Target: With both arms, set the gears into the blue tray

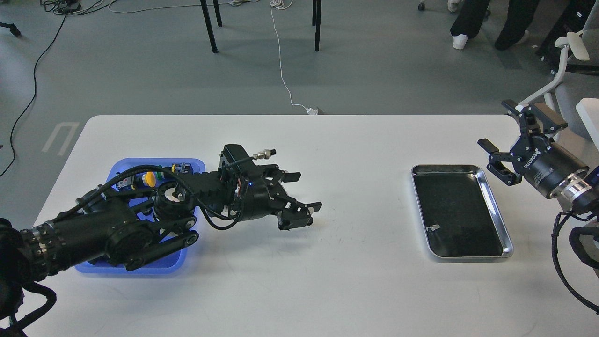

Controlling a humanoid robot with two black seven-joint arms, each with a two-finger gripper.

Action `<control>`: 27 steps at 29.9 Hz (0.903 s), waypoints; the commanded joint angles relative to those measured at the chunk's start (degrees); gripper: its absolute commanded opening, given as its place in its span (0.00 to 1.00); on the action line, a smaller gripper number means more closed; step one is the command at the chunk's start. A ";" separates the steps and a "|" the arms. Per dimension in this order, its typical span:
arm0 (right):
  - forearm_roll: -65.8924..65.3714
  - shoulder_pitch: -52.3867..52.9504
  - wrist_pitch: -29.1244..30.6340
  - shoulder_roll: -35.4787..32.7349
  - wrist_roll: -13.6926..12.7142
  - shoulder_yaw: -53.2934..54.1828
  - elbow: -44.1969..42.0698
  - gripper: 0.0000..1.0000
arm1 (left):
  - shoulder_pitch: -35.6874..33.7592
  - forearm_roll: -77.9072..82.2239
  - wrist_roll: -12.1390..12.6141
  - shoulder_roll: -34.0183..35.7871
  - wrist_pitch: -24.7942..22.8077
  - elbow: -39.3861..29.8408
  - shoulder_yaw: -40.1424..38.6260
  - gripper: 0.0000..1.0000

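The blue tray [183, 164] lies at the table's left, largely covered by my left arm. Colourful-capped switches [150, 178] show in its far end. My left gripper [309, 191] reaches past the tray's right side, low over the white tabletop. It is open, and nothing shows between its fingers. My right gripper [497, 124] hovers open and empty above the table's right edge, just right of the steel tray [495, 202]. I cannot make out the gears anywhere; the steel tray's dark bottom and the shadow under my left gripper could hide them.
A small white scrap [433, 228] lies in the steel tray. Bare white tabletop [365, 262] spreads between the two trays. Beyond the table are chair legs, floor cables and a person's feet.
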 commanded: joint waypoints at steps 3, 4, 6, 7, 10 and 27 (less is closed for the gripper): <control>0.91 -1.80 0.17 -0.92 -0.01 0.07 -0.01 0.98 | 1.43 3.39 0.29 -1.10 1.78 4.14 1.13 0.62; 0.99 -1.81 0.08 -0.92 -0.01 0.07 -0.01 0.98 | 1.51 3.39 0.29 -1.36 1.78 4.59 0.96 0.61; 1.08 -2.07 0.17 -0.92 -0.01 -0.02 0.07 0.98 | 1.60 3.13 0.20 -2.24 1.78 4.68 0.87 0.59; 1.08 -2.07 0.08 -0.92 -0.01 0.07 0.16 0.98 | 1.60 3.21 0.20 -2.68 1.78 4.68 0.95 0.58; 1.08 -2.07 0.08 -0.92 -0.01 0.07 0.16 0.98 | 1.60 3.30 0.38 -3.64 1.78 4.85 0.95 0.55; 1.08 -2.16 0.08 -0.92 -0.01 1.65 0.43 0.98 | 2.48 3.13 0.11 -6.29 2.04 8.81 1.31 0.34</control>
